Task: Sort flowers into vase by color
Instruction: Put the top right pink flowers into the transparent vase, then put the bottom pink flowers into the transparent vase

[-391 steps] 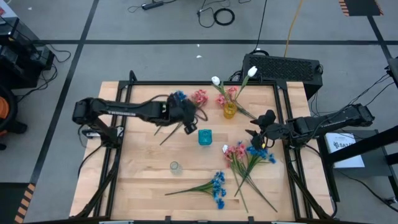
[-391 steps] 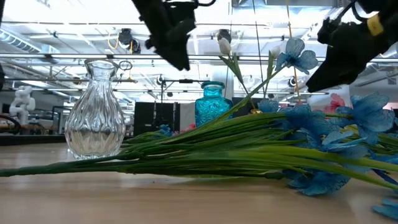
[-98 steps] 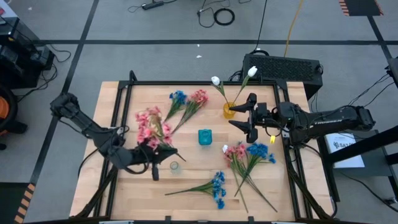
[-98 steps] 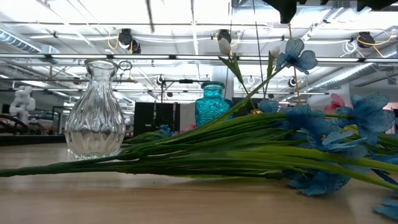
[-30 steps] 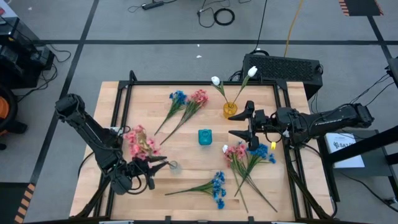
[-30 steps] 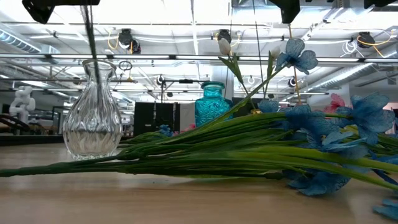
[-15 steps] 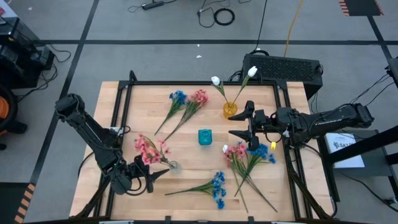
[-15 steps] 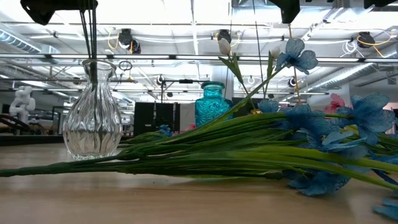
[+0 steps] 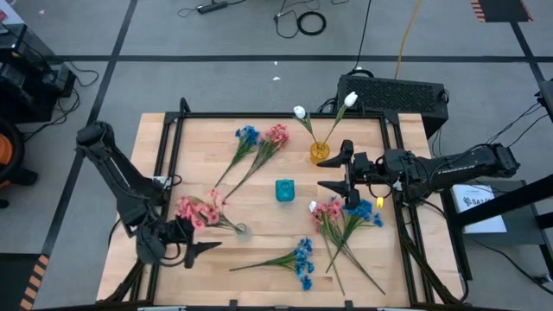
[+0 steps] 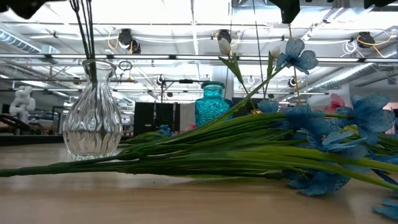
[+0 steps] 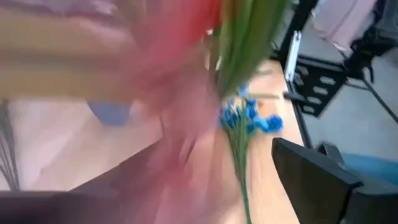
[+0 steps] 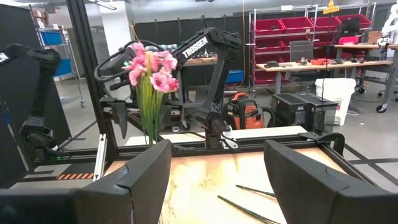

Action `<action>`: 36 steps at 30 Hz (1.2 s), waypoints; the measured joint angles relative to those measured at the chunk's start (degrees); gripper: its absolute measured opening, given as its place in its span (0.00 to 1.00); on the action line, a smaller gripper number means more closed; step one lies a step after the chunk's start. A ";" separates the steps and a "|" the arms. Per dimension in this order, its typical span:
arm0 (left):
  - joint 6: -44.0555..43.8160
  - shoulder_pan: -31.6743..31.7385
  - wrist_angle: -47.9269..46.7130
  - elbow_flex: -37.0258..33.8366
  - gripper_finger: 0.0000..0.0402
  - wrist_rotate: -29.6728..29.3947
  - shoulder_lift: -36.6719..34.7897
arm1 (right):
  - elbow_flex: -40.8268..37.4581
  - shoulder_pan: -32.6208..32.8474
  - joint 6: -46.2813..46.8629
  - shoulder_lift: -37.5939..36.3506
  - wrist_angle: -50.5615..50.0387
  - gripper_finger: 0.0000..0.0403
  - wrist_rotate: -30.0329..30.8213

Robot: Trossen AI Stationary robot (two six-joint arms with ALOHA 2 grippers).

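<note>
My left gripper [image 9: 197, 248] has just opened and let go, so the pink flowers [image 9: 195, 211] now stand in the clear vase [image 10: 93, 112]; my right gripper [image 9: 333, 173] waits open.

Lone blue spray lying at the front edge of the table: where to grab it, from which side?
Grip the blue spray on its bare green stem, about midway, coming straight down from above. It lies flat on the table, blossoms toward the right and stem end toward the left. The stem is thin and clear of neighbours; the flower head is bulky and soft. The left tool, open, is probably nearest.
</note>
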 joint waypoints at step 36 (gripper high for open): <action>-21.85 -4.74 29.06 0.35 0.67 16.57 29.32 | 0.02 0.00 0.68 0.02 -1.35 0.62 -0.02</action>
